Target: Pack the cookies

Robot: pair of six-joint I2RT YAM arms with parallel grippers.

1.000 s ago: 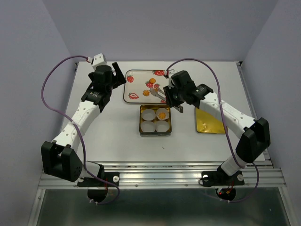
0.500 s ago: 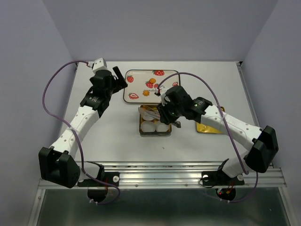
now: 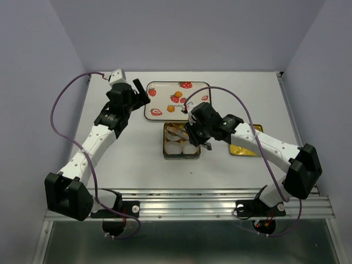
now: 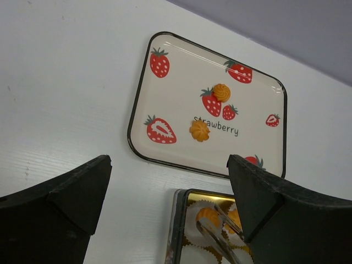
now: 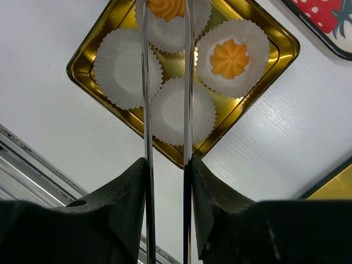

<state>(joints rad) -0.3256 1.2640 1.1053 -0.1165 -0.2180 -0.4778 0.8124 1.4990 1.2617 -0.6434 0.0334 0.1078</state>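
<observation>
Lilac walls close in a white desk (image 3: 137, 159), and all the work is bunched at its far middle. The right hand (image 5: 165, 165) is partly closed and squeezes a pair of thin metal tongs (image 5: 187, 82) that reach straight ahead of it. Pinched between their tips is the held cookie (image 5: 165, 7), over the farthest paper cup (image 5: 201, 14) in the gold tin (image 5: 82, 67). Whether it touches that cup I cannot tell. Ahead and to the right of the tongs, the packed cookie (image 5: 231, 58) sits in its own cup. The left cup (image 5: 127, 69) and the near cup (image 5: 183, 110) are empty.

The left hand (image 4: 168, 165) is spread as wide as it goes and holds nothing. Ahead of it, on the strawberry tray (image 4: 137, 126), lie the near cookie (image 4: 199, 131) and the far cookie (image 4: 221, 92).

The release looks like the risky part. The blades are narrow and the biscuit is small and ridged, so an uneven let-go could tip it onto the pleated rim instead of the cup's floor. The cups look light and loose. A blade dragged back carelessly could snag the pleats, folding a cup or shoving the filled one beside it. Squeezing harder might crumble the biscuit. Any reach for the tray also passes close to the left hand, so the two hands could knock together.
</observation>
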